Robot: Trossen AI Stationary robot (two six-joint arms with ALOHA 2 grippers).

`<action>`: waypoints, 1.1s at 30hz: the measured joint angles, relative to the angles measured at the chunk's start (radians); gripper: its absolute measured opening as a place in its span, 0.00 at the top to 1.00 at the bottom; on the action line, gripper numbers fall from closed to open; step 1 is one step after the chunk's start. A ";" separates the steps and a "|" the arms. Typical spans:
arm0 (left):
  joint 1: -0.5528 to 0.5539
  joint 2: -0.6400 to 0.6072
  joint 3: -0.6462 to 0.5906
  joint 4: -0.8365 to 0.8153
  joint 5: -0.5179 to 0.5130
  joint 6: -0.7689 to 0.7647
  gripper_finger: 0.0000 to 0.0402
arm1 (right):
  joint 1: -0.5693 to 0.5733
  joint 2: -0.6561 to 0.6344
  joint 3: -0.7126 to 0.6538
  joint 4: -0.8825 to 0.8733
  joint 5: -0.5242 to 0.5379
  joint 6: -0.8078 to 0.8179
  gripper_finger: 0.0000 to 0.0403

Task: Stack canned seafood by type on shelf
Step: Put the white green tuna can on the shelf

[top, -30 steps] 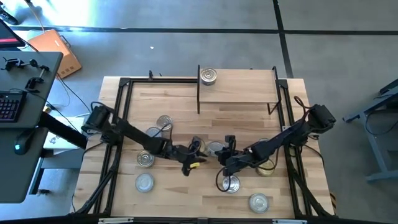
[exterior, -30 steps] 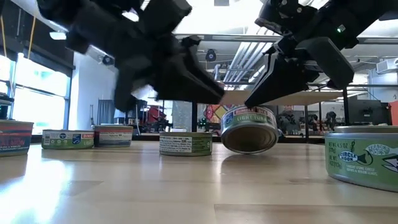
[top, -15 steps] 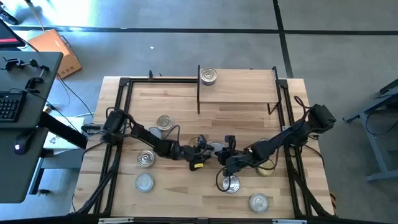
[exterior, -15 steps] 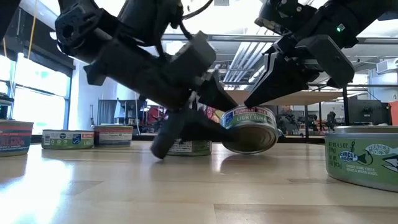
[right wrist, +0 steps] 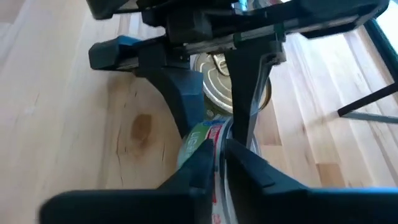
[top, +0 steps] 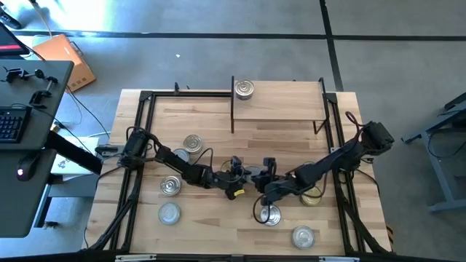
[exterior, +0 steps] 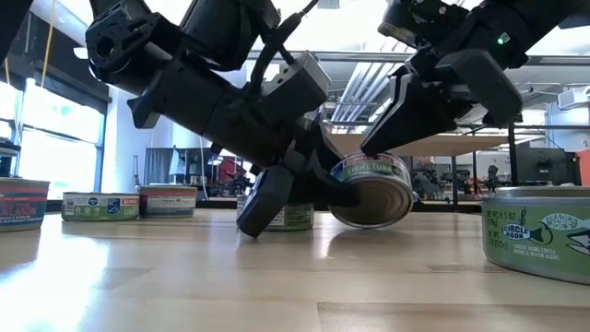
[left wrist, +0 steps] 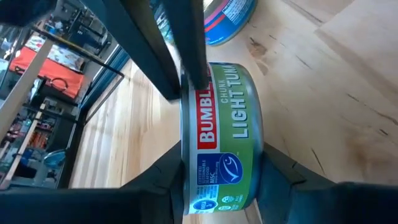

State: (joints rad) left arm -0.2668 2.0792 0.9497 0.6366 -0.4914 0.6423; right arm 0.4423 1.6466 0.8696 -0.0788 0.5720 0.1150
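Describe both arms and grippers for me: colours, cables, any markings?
Both arms are dark, jointed links with loose black cables. The left gripper carries a small yellow marking beside it; the right gripper is plain black. Fingers are dark, flat and angular.

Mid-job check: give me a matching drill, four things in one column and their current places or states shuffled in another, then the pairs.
Things:
1. green-label tuna tin
2. tin on the shelf
3. left end effector
4. gold-toned tin

Places or states:
A. on the table beneath the right arm
B. tilted on its edge at mid-table, held between both end effectors
C. alone on the raised wooden platform
D. at the tuna tin's side, opposite the right end effector

Pairs: 1-B, 2-C, 3-D, 4-A
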 joint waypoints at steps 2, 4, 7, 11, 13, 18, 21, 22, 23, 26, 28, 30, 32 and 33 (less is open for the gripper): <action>0.000 0.000 0.000 -0.004 -0.008 -0.018 0.70 | 0.001 -0.019 0.000 -0.017 0.000 0.000 0.79; 0.000 0.000 0.000 -0.004 -0.008 -0.028 0.70 | 0.001 -0.030 0.000 -0.044 0.000 -0.006 0.68; 0.000 0.000 0.000 -0.004 -0.008 -0.041 0.70 | 0.001 -0.033 0.000 -0.083 0.000 -0.032 0.51; 0.000 0.000 0.000 -0.001 -0.005 -0.047 0.70 | 0.001 0.009 0.001 -0.097 -0.007 -0.121 0.33; 0.000 0.000 0.000 0.000 -0.004 -0.054 0.70 | 0.001 0.039 0.000 -0.094 0.007 -0.142 0.30; 0.000 0.000 0.000 0.000 0.000 -0.064 0.68 | 0.001 0.078 0.000 -0.067 0.028 -0.118 0.35; 0.000 0.000 0.000 0.000 0.001 -0.063 0.65 | -0.001 0.078 0.001 -0.060 0.032 -0.064 0.45; 0.000 0.000 -0.001 -0.001 0.003 -0.063 0.64 | -0.004 0.078 0.001 -0.060 0.035 -0.048 0.50; 0.000 0.000 -0.001 -0.001 0.003 -0.062 0.62 | -0.005 0.078 0.001 -0.060 0.037 -0.031 0.56; 0.001 0.000 -0.002 -0.001 -0.010 -0.065 0.59 | -0.011 0.076 0.002 -0.057 0.047 -0.012 0.71; -0.005 -0.001 -0.002 -0.002 -0.043 -0.062 0.57 | -0.011 0.076 0.002 -0.055 0.056 -0.011 0.71; -0.023 -0.016 -0.003 -0.028 -0.102 -0.046 0.55 | -0.003 0.070 0.006 -0.082 0.070 -0.009 0.71; -0.044 -0.043 -0.003 -0.064 -0.162 -0.038 0.55 | 0.005 0.052 0.026 -0.166 0.075 0.018 0.71; -0.055 -0.061 -0.003 -0.083 -0.192 -0.038 0.54 | 0.010 0.041 0.044 -0.212 0.076 0.033 0.71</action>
State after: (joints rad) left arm -0.3217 2.0183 0.9466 0.5533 -0.6835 0.6044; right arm 0.4520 1.6879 0.9140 -0.2909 0.6481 0.1477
